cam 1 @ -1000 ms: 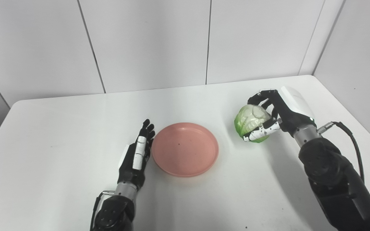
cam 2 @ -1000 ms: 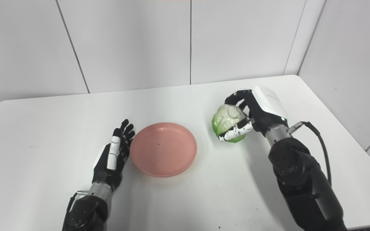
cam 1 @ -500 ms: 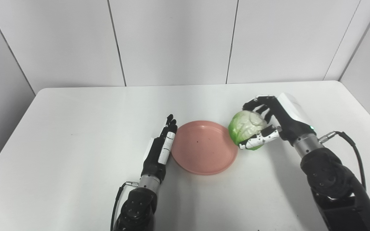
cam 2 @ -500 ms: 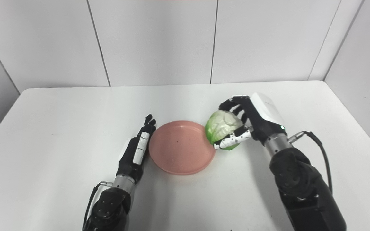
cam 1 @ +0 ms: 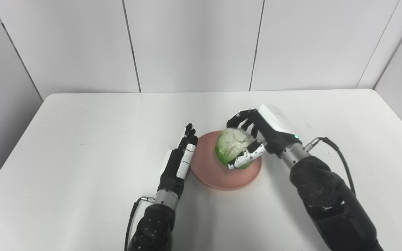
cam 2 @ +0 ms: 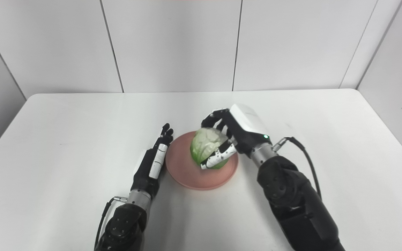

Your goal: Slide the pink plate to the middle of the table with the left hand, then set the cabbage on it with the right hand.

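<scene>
the cabbage [cam 1: 234, 148] sits clamped in the right hand [cam 1: 257, 134], directly over the right half of the pink plate [cam 1: 209, 172] at the middle of the desk [cam 1: 82, 146]; whether it touches the plate is unclear. release looks next. the left hand [cam 1: 180, 162] lies flat, fingers straight and together, holding nothing, against the plate's left rim. no readable writing.
</scene>
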`<act>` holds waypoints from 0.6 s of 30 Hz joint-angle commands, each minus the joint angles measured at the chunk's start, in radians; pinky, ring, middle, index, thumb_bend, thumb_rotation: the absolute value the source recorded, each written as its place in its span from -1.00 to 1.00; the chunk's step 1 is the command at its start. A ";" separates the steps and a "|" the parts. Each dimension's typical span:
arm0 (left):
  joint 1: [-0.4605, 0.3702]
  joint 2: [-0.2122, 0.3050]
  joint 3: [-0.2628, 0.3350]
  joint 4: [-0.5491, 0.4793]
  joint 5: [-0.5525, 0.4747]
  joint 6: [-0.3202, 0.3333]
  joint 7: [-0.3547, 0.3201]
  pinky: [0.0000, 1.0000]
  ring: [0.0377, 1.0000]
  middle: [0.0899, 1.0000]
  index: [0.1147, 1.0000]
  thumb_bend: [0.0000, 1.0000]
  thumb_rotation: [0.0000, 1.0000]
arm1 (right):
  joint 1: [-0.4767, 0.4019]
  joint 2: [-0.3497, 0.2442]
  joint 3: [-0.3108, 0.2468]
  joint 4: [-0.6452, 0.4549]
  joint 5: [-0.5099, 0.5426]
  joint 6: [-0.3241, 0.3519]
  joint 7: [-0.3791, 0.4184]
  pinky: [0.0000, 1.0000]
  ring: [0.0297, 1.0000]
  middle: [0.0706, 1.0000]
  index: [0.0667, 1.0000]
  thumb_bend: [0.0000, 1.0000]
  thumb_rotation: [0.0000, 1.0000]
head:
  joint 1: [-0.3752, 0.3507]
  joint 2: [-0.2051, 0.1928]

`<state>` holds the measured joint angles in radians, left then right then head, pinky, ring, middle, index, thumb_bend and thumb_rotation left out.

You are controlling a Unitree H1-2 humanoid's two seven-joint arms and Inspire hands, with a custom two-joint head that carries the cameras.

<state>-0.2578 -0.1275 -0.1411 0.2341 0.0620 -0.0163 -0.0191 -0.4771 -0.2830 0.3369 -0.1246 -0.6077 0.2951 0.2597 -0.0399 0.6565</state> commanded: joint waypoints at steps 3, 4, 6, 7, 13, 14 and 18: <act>-0.028 -0.008 -0.003 -0.007 0.002 0.011 -0.004 1.00 1.00 1.00 1.00 0.57 1.00 | -0.063 0.020 0.021 0.027 -0.040 -0.077 -0.039 -0.38 -0.28 -0.12 -0.01 0.03 -1.00 | -0.016 0.000; -0.027 -0.007 -0.002 -0.009 -0.001 0.014 -0.006 1.00 1.00 1.00 1.00 0.57 1.00 | -0.064 0.023 0.026 0.038 -0.046 -0.086 -0.042 -0.41 -0.29 -0.13 -0.01 0.02 -1.00 | -0.016 0.000; -0.028 -0.003 0.000 -0.011 -0.006 0.018 -0.012 1.00 1.00 1.00 1.00 0.60 1.00 | -0.068 0.025 0.045 0.072 -0.069 -0.109 -0.049 -0.44 -0.30 -0.16 -0.01 0.03 -1.00 | -0.018 0.001; -0.029 -0.001 0.001 -0.010 -0.007 0.020 -0.015 1.00 1.00 1.00 1.00 0.62 1.00 | -0.070 0.024 0.053 0.087 -0.078 -0.121 -0.052 -0.46 -0.30 -0.17 -0.01 0.03 -1.00 | -0.020 0.002; -0.025 -0.003 0.007 -0.018 -0.031 0.023 -0.024 1.00 1.00 1.00 1.00 0.62 1.00 | -0.066 0.020 0.070 0.133 -0.091 -0.148 -0.052 -0.42 -0.28 -0.16 -0.02 0.03 -1.00 | -0.025 0.004; -0.024 -0.003 0.006 -0.020 -0.029 0.026 -0.023 1.00 1.00 1.00 1.00 0.62 1.00 | -0.065 0.019 0.071 0.142 -0.094 -0.164 -0.062 -0.42 -0.28 -0.16 -0.02 0.03 -1.00 | -0.025 0.005; -0.022 -0.001 0.006 -0.034 -0.038 0.045 -0.031 1.00 1.00 1.00 1.00 0.62 1.00 | -0.061 0.009 0.081 0.176 -0.133 -0.232 -0.120 -0.39 -0.27 -0.14 -0.02 0.03 -1.00 | -0.030 0.006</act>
<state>-0.2579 -0.1262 -0.1323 0.2166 0.0273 0.0159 -0.0326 -0.4998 -0.2624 0.4176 0.0542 -0.7173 0.1119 0.1736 -0.0690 0.6642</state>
